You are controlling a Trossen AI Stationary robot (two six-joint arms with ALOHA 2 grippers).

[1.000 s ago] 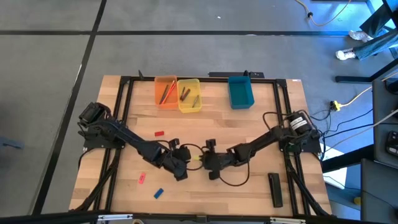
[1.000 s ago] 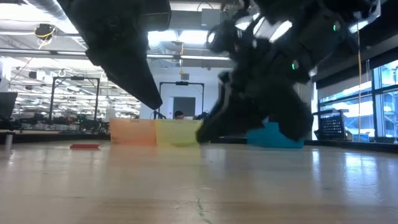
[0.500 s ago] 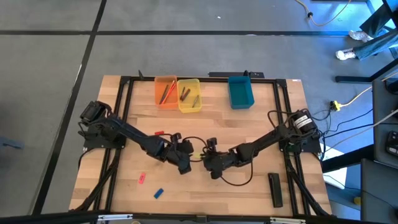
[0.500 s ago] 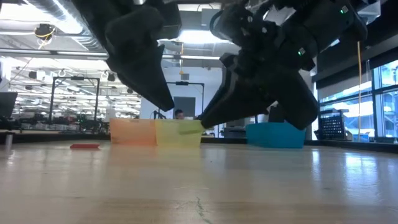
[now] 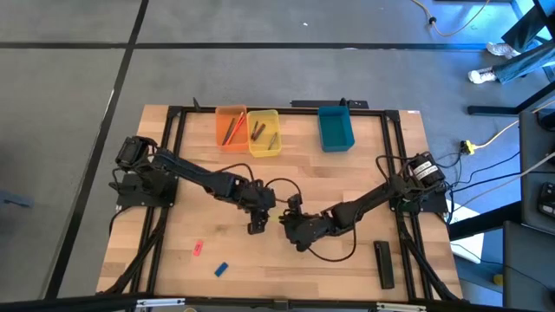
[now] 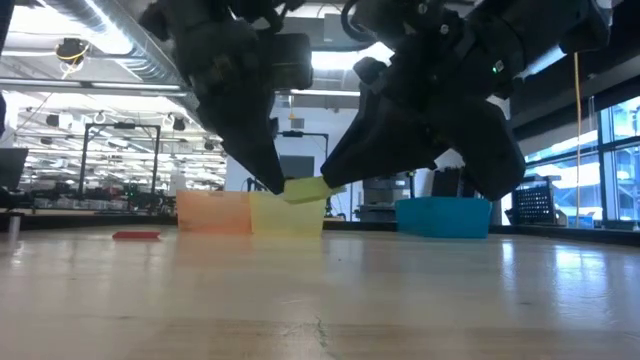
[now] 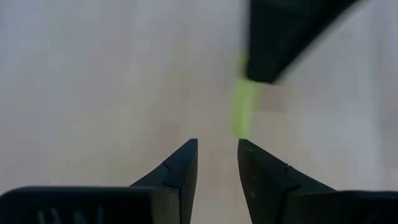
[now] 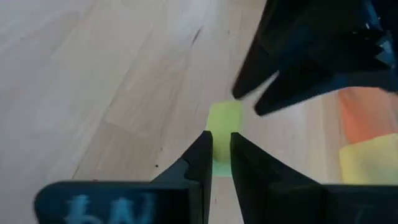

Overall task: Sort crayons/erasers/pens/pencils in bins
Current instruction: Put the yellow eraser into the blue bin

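Note:
A yellow-green eraser [image 6: 308,188] hangs above the table's middle, also in the high view [image 5: 279,218]. My right gripper [image 8: 221,140] is shut on it. My left gripper [image 7: 217,144] is open and points at the eraser's free end [image 7: 243,118] from the table's left; it also shows in the low view [image 6: 276,186]. A red eraser [image 6: 135,235], a pink eraser [image 5: 198,249] and a blue eraser [image 5: 221,269] lie flat on the table. The orange bin [image 5: 231,127], yellow bin [image 5: 264,132] and teal bin [image 5: 336,128] stand at the far edge. My right gripper pinches one end of the yellow-green eraser [image 8: 222,146] between its two fingers, coming slanting down from the table's right. The rest of the eraser sticks out past the fingertips toward my left gripper. It is about level and lifted clear of the table. My left gripper's fingertips [image 6: 278,184] are right at the eraser's free end; I cannot tell whether they touch it.
Crayons or pencils lie in the orange and yellow bins. A long black bar [image 5: 384,263] lies near the table's near right corner. A black frame runs along the table's sides and far edge.
My right gripper has risen with the yellow-green eraser, which is now lifted clear of the table. My left gripper has moved toward the table's right and far edges, up to the eraser's free end.

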